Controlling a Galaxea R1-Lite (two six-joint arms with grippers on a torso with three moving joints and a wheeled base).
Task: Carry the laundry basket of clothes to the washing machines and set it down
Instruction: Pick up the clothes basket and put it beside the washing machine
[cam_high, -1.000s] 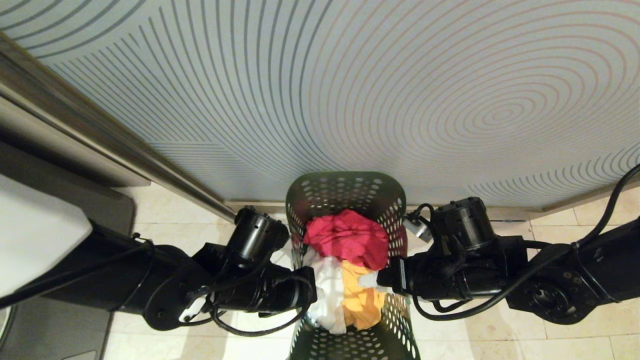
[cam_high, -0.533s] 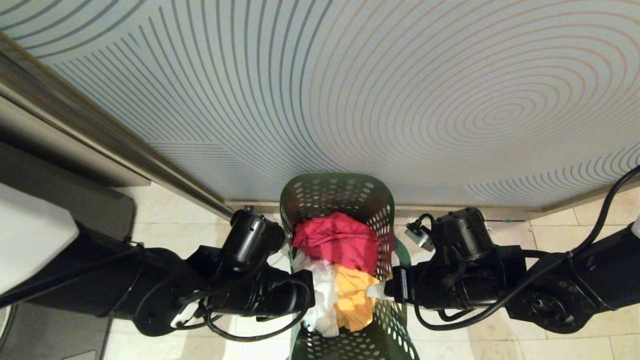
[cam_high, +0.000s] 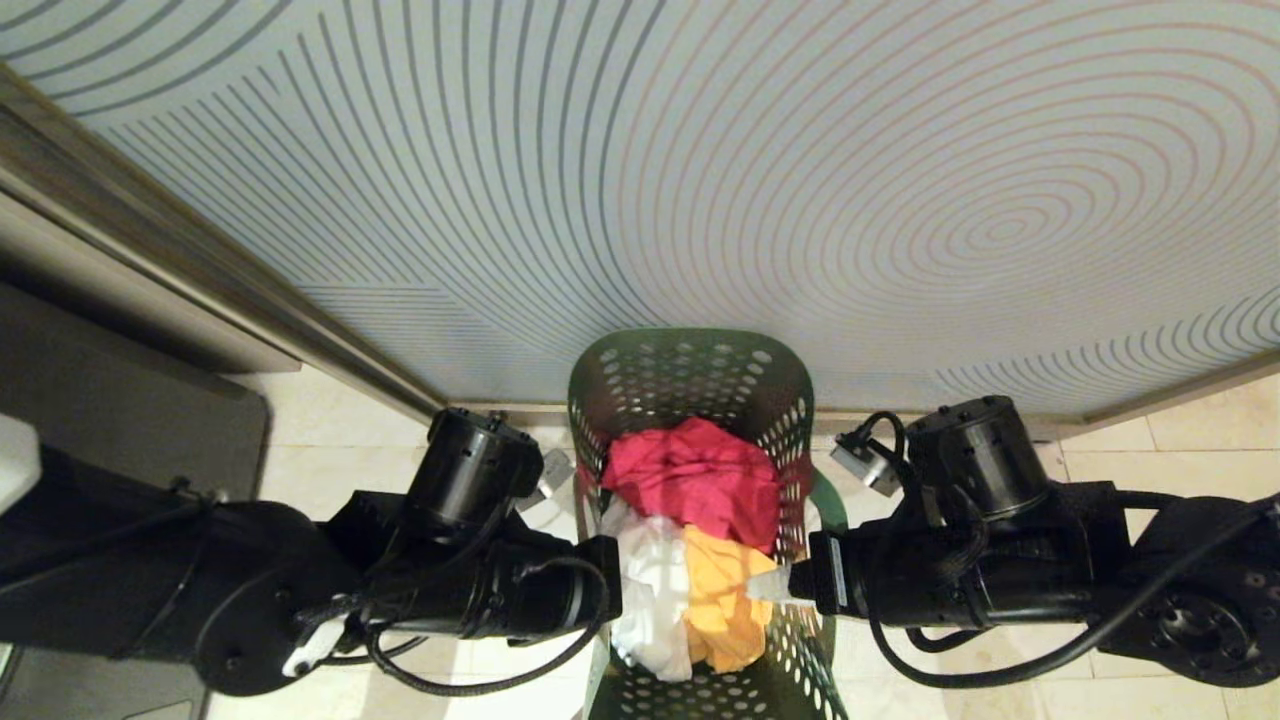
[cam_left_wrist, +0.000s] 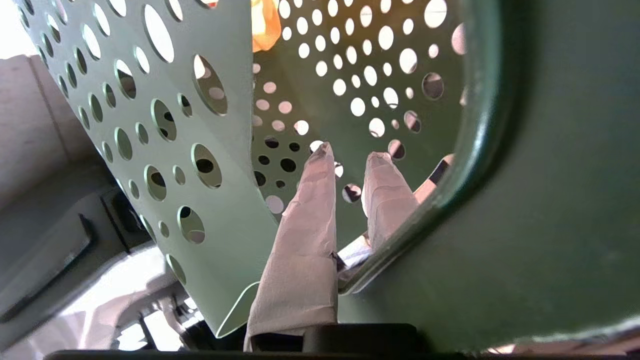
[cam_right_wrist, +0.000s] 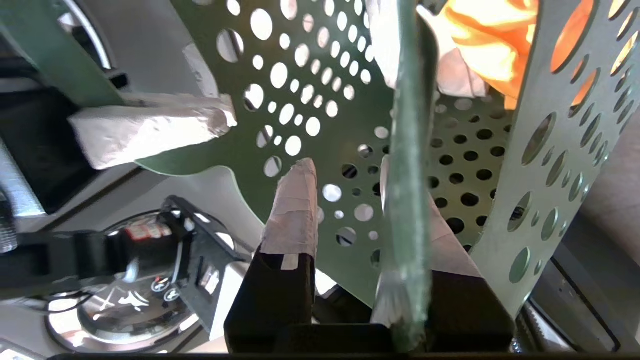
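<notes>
head view: the laundry basket (cam_high: 700, 400) sits between the two arms, close against a pale wall with curved stripes (cam_high: 640, 170), with beige floor tiles (cam_high: 1150, 460) under it. inside it the clothes (cam_high: 695, 540) lie heaped: red at the far end, white and yellow nearer the robot. the left hand (cam_high: 612, 590) meets the basket's left rim and the right hand (cam_high: 775, 585) meets its right rim. the edge of a washing machine shows at the far left.

left wrist view: the left hand (cam_left_wrist: 350, 160) has its two taped fingers (cam_left_wrist: 310, 220) nearly pressed together, one on each side of the basket's thick rim edge, pinching it, with the holed wall beyond.

right wrist view: the right hand (cam_right_wrist: 350, 175) straddles the green rim, one taped finger (cam_right_wrist: 292, 215) outside, the other behind the rim; it looks pinched on the rim, though contact is partly hidden. a chrome ring (cam_right_wrist: 125, 300), perhaps a washer door, shows low in this view.

judgement: this looks like the gripping step at the start of the carry. next, both hands need to hold firm and lift evenly so the basket stays level and the wall does not flex loose.
</notes>
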